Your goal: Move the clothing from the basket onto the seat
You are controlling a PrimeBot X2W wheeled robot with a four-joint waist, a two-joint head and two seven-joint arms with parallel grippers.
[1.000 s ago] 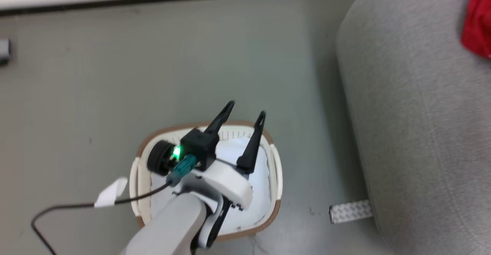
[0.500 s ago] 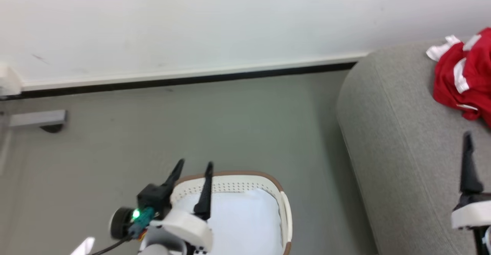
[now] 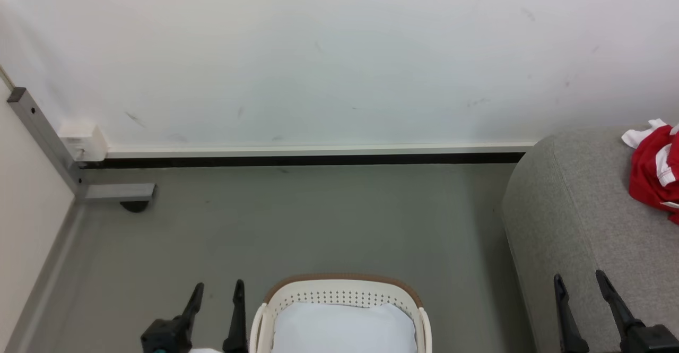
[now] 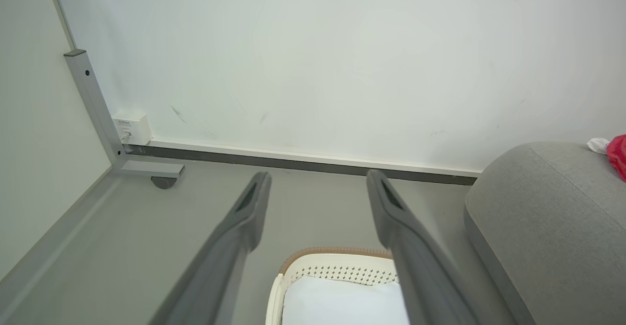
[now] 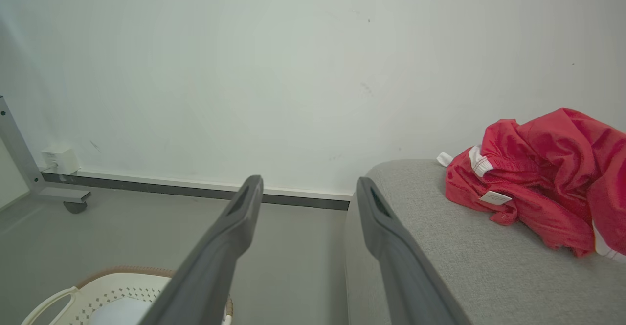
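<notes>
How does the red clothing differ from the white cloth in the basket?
The red clothing is bright red with white trim and lies crumpled on the grey sofa; the white cloth is plain, pale and lies smooth inside the basket. Both are soft fabric.

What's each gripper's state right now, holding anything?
Left gripper: open, holding nothing.
Right gripper: open, holding nothing.
</notes>
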